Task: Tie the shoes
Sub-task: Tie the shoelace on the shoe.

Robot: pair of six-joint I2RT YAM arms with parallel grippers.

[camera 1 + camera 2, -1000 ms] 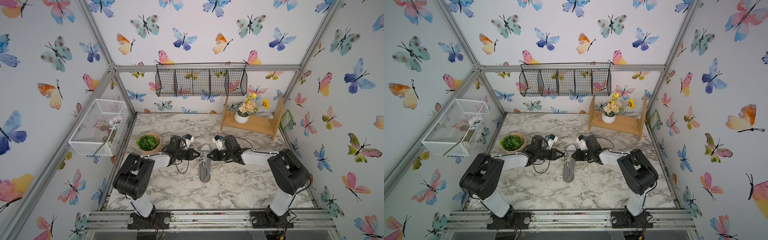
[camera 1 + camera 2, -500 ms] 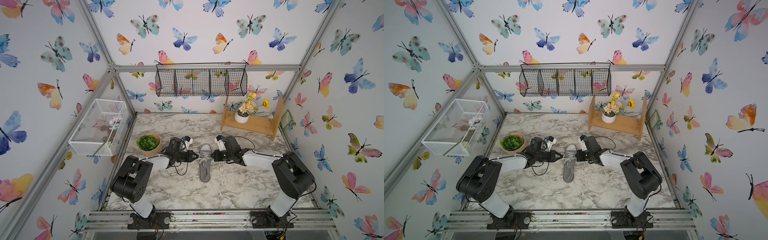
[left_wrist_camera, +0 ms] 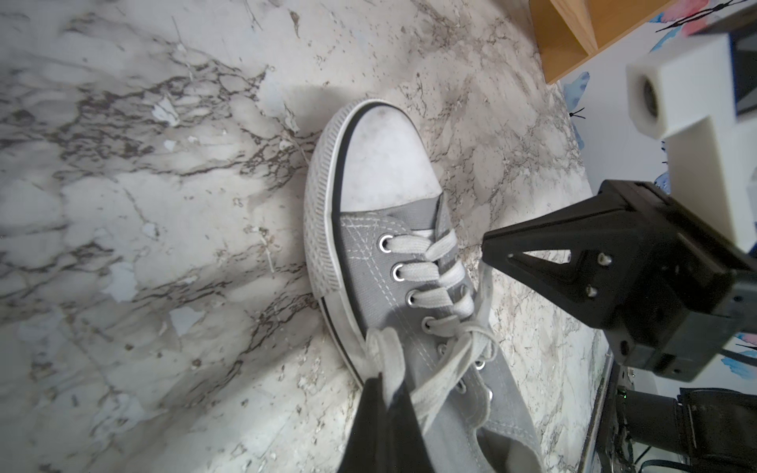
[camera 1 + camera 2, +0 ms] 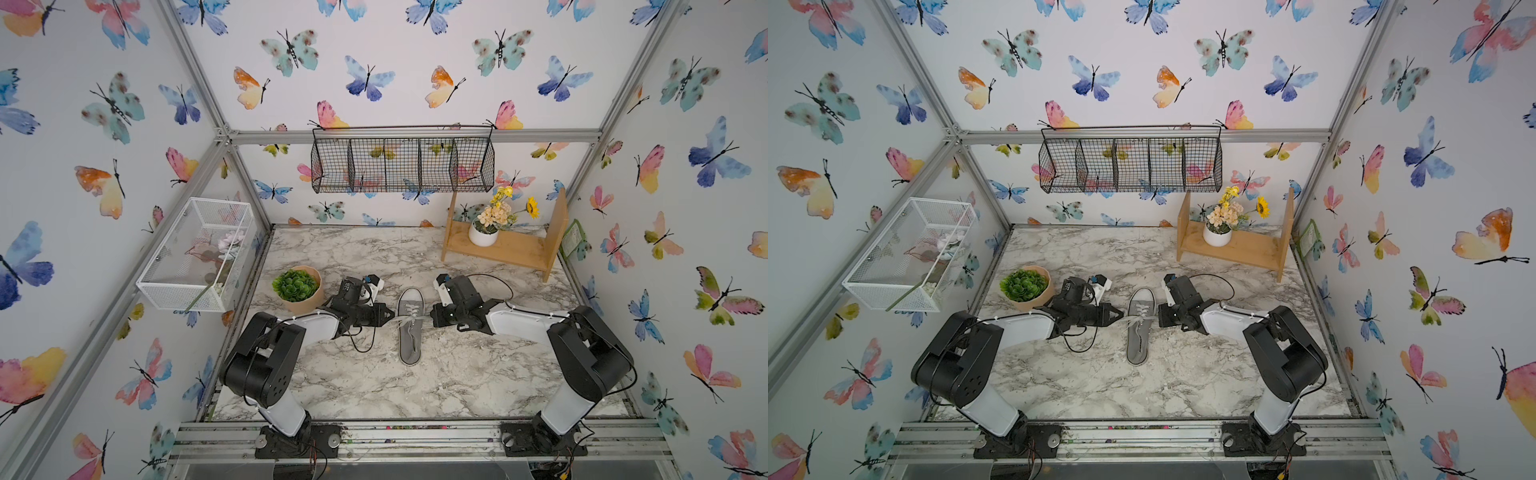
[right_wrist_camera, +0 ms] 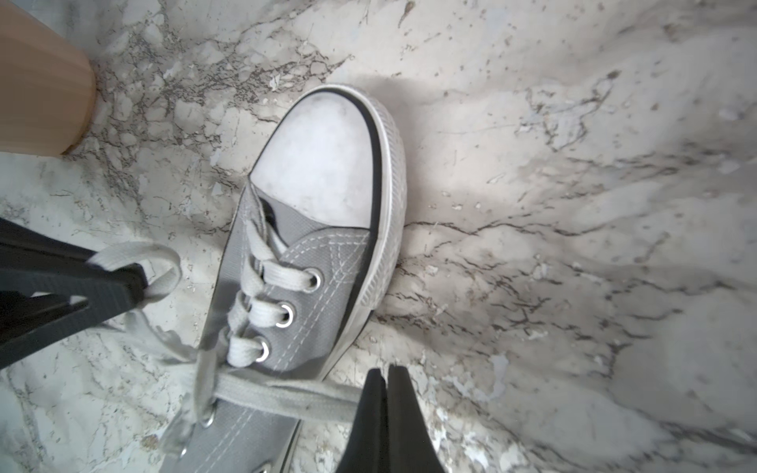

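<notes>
The shoe (image 4: 409,328) (image 4: 1139,328), a grey low-top sneaker with a white toe cap, lies mid-table with its toe to the back. My left gripper (image 4: 391,320) (image 4: 1121,314) is at its left side, shut on a white lace loop (image 3: 387,352). In the left wrist view the fingertips (image 3: 383,379) pinch that loop beside the eyelets. My right gripper (image 4: 432,318) (image 5: 387,370) is at the shoe's right side, shut on a lace strand (image 5: 286,395) stretched taut across the shoe (image 5: 319,262). The laces cross in a knot above the tongue.
A potted green plant (image 4: 298,289) stands just behind my left arm. A wooden shelf (image 4: 498,249) with a white flower vase (image 4: 483,236) is at the back right. A black wire basket (image 4: 401,164) hangs on the back wall, a white mesh box (image 4: 195,253) on the left wall.
My right gripper has drawn away from the shoe to the right, pulling its lace taut. The left gripper has stayed almost in place with its loop.
</notes>
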